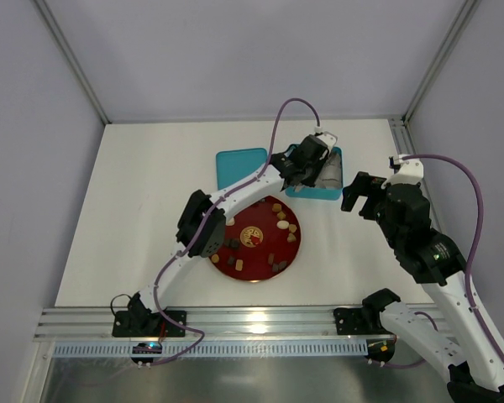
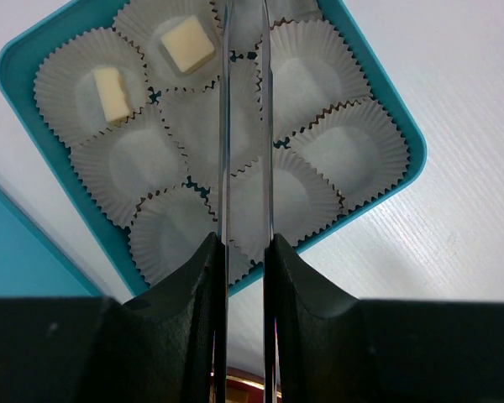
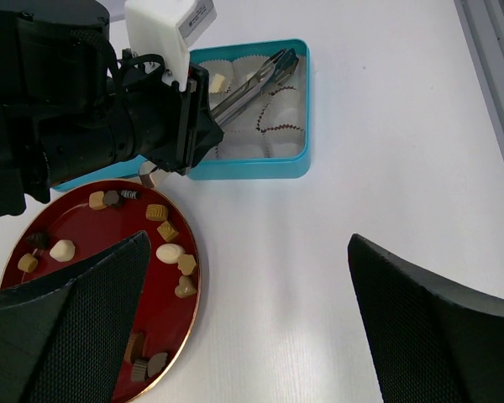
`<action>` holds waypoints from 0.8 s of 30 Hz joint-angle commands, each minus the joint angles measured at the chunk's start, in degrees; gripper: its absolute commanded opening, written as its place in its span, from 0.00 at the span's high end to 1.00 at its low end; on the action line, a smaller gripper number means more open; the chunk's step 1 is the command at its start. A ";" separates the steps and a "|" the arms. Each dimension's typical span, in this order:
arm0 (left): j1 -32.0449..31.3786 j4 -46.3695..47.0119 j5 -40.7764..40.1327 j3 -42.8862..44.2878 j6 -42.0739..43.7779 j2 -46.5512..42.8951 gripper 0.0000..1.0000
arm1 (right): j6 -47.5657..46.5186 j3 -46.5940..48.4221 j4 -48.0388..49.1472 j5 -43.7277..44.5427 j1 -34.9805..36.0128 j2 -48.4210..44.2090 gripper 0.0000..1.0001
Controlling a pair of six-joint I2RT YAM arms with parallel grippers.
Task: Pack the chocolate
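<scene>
Several chocolate pieces (image 1: 281, 225) in brown, tan and cream lie on the red plate (image 1: 254, 260); they also show in the right wrist view (image 3: 169, 252). Two cream pieces (image 2: 187, 44) sit in paper cups (image 2: 319, 80) in the teal box (image 2: 407, 134). My left gripper (image 2: 244, 252) is shut on metal tongs (image 2: 225, 126) that reach over the box's cups (image 3: 260, 80). I see nothing between the blades. My right gripper (image 3: 248, 243) is open and empty over the table, right of the plate (image 3: 101, 252).
The teal lid (image 1: 241, 166) lies left of the box (image 1: 328, 191), at the table's back. The left arm stretches across above the plate. An aluminium rail (image 1: 235, 319) runs along the near edge; grey walls stand on three sides.
</scene>
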 commanded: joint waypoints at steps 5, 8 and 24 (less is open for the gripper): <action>0.29 3.52 0.66 2.61 -1.06 -0.50 0.70 | -0.76 1.63 0.42 0.57 -0.19 -0.13 0.00; 0.38 3.43 0.75 2.52 -0.88 -0.68 0.69 | -0.76 1.46 0.42 0.57 -0.19 -0.04 0.00; 0.56 3.16 0.23 0.77 -0.70 -2.79 0.66 | -0.50 1.02 0.68 0.21 -0.19 -0.21 0.00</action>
